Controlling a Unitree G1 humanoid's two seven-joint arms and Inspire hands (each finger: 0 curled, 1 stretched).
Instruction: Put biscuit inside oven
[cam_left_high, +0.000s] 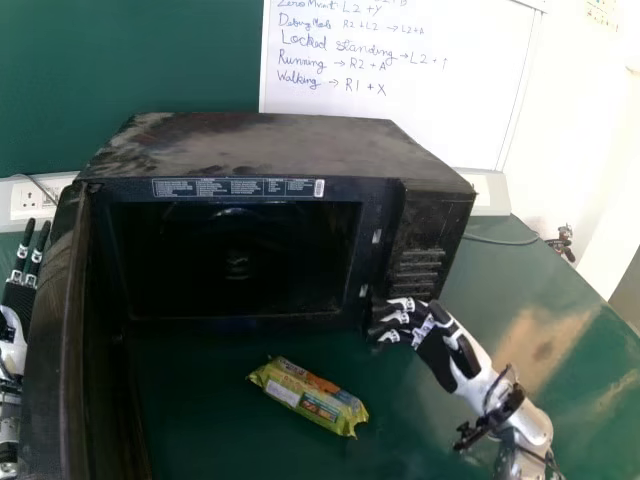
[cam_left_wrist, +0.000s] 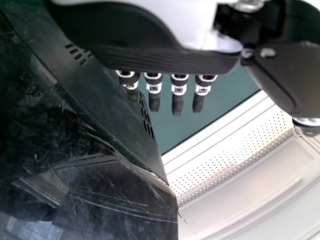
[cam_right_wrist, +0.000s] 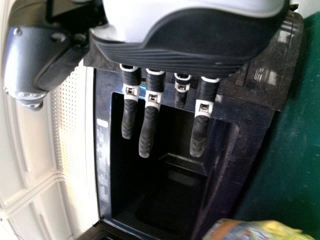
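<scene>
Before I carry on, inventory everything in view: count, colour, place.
Yellow-green biscuit packet: one, on the table before the oven
Boxy microwave oven: one, black, on the table, door open at left
Smooth table: one, dark green, under the oven
Whiteboard with handwriting: one, white, behind the oven
Plastic socket panel: one, white, wall left of the oven
Small item: unclear, table's far right
Robot's left hand: one, black-white, outside the door
Robot's right hand: one, black-white, by the oven's front right

looks like a lab, with a handwritten whiteboard (cam_left_high: 450, 105).
</scene>
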